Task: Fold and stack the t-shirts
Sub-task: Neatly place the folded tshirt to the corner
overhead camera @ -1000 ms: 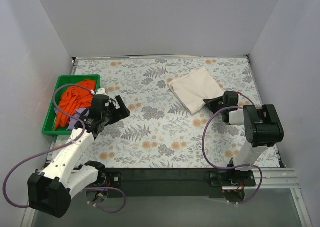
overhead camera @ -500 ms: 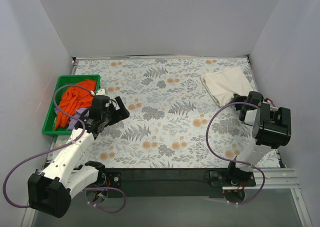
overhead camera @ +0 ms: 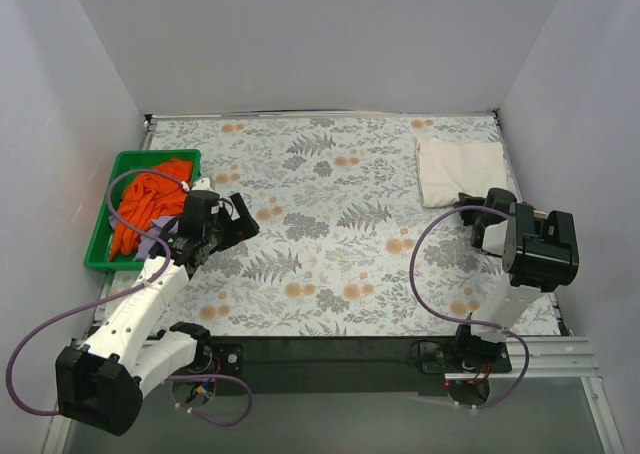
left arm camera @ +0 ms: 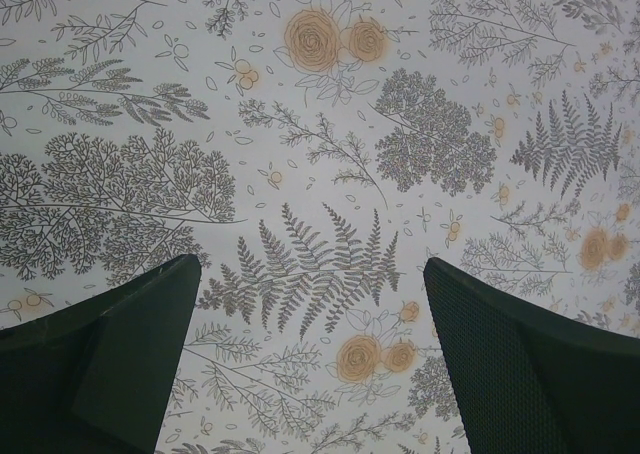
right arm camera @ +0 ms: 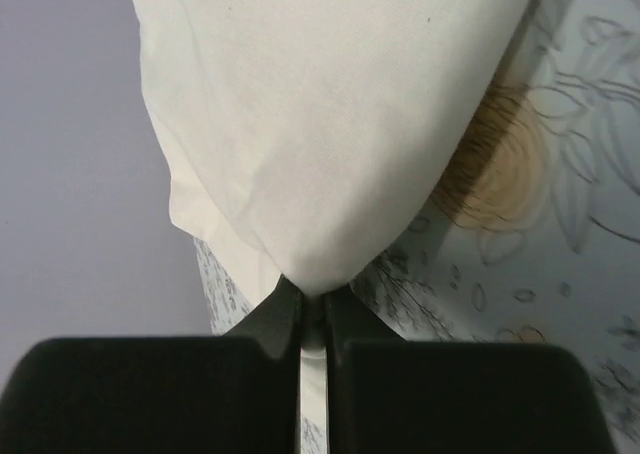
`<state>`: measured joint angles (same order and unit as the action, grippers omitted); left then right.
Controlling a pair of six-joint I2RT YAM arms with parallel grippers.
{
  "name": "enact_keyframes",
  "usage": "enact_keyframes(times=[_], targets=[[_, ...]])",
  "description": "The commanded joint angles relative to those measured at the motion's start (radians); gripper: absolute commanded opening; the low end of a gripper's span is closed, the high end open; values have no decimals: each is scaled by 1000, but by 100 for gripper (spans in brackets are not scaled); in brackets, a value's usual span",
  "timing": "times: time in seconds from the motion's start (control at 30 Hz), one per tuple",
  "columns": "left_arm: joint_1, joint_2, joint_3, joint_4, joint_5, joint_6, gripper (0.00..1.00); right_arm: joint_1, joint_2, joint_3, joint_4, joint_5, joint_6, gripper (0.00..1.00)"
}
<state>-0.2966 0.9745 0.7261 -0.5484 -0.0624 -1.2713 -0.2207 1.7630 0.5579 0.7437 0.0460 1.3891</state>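
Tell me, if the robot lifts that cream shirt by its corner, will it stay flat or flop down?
Probably flop. The cream t-shirt is soft folded cloth, and where the right gripper pinches its corner it bunches to a point. It is likely light, since a small pinch holds it. Its folds may slide open if dragged across the table.

A desk (overhead camera: 330, 274) draped in a pale covering printed with grey ferns and orange blossoms fills a plain, boxed-in enclosure. A smooth white back wall (overhead camera: 320, 44) rises behind it, and the left wall (overhead camera: 50, 124) and right wall (overhead camera: 590, 104) close off the sides. A black strip (overhead camera: 330, 352) runs along the near edge, with a grey surface (overhead camera: 330, 424) below. Soft, even light casts only faint shadows.
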Motion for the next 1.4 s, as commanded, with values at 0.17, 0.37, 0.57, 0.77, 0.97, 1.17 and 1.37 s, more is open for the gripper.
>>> enact_keyframes(times=[0.17, 0.37, 0.57, 0.77, 0.97, 1.17, 1.37], targets=[[-1, -8, 13, -18, -10, 6, 87, 7, 182, 264, 75, -23, 8, 1], [-1, -7, 21, -22, -14, 6, 87, 11, 257, 361, 74, -83, 11, 10], [-1, -28, 30, -18, -25, -2, 88, 6, 160, 255, 69, -121, -5, 75], [-1, -78, 70, -51, -76, 4, 93, -38, -78, 84, -68, -228, -146, 87], [-1, -160, 148, -120, -227, -10, 98, -163, -460, 13, -483, -325, -417, 89], [-1, -267, 151, -110, -350, -17, 98, -120, -652, 243, -926, -271, -726, 97], [-1, -365, 134, -97, -384, -7, 98, 4, -761, 460, -1113, -123, -948, 98]])
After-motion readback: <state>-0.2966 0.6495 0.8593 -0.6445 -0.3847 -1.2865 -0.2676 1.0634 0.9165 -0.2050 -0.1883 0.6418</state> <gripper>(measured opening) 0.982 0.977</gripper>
